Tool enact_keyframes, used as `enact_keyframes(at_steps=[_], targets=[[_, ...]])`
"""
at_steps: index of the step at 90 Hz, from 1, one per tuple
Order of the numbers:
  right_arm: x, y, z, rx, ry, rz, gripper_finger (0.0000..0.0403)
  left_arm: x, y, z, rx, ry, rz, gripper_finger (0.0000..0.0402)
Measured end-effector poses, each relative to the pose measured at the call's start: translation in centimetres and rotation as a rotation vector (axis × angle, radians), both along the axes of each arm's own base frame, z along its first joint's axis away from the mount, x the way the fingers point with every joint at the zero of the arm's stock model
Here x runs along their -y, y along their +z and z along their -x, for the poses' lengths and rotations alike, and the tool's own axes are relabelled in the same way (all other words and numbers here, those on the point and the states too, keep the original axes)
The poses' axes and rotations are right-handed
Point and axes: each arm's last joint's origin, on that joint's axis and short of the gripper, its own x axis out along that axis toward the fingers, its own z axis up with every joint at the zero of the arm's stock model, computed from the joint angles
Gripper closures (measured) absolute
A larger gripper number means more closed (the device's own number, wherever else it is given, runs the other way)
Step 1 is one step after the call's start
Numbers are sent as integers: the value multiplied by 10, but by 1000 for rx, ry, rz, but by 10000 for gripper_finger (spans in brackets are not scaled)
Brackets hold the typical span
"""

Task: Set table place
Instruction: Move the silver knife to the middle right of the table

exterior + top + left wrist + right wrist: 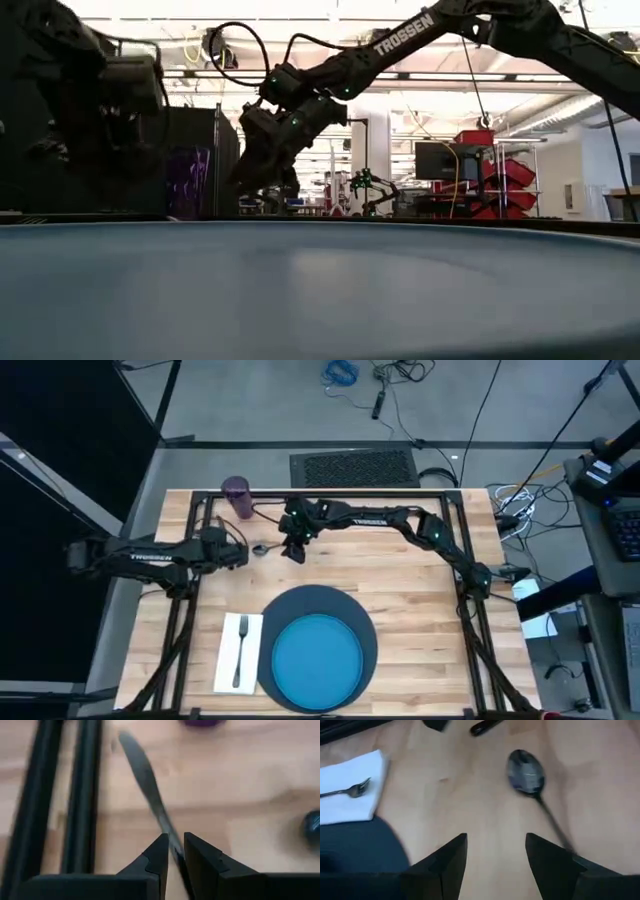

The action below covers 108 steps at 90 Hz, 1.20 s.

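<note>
A dark slate-blue mat (pixel 365 622) lies near the table's front edge with the blue plate (pixel 318 658) on it. To its left is a white napkin (pixel 228 660) with the fork (pixel 240 650) on top. The purple cup (pixel 237 495) stands at the far left. The spoon (pixel 526 770) lies flat on the wood, just beyond my right gripper (pixel 496 845), which hovers open above the table (pixel 420 590). My left gripper (pixel 175 850) is at the left, shut on the knife (pixel 142 767). My left gripper pinches the knife's narrow end (pixel 170 837) between its two fingertips. The fingers (pixel 160 857) run roughly along the knife, and the broad blade (pixel 140 765) sticks out ahead of them toward the cup. I cannot tell whether the knife is clear of the wood.
Black frame bars (pixel 80 795) run across the table beside the left gripper, and others (pixel 465 610) along the right side. In the low view the plate's rim (pixel 320 290) fills the foreground. Bare wood lies to the right of the mat.
</note>
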Motion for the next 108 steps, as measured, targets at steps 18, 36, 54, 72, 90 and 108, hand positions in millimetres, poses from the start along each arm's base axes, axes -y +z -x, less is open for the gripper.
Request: enact_keyframes(at_steps=[18,36,54,72,90,108], targets=[[-6,0,-1,-1,22,5,216,-2,-6,3,12,40,-34,355],[-6,0,-1,-5,24,5,216,-5,-6,-2,39,11,-42,355],[-8,-1,0,-19,39,-17,216,-8,-8,-2,19,4,-32,355],[-11,-2,0,-27,43,-19,216,-9,-13,-5,-11,0,-5,355],[-14,-2,-1,-30,50,-19,216,-11,-19,-11,-15,-19,5,355],[-18,-4,1,-58,61,-24,216,-12,-26,-12,-66,-15,3,355]])
